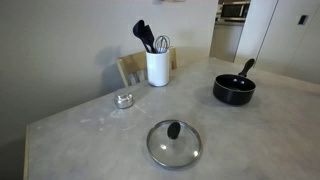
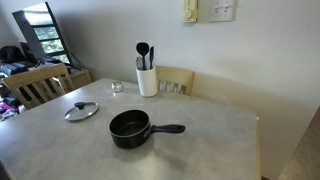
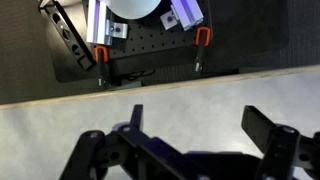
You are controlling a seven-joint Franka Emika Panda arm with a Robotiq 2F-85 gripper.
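Pot [image 2: 130,128], black and uncovered, sits well apart from glass lid [image 2: 82,111]; claw [image 3: 198,122] spread, empty.

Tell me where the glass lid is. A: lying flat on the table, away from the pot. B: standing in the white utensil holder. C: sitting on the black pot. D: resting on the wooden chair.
A: in both exterior views the glass lid lies flat on the table, well apart from the uncovered black pot.
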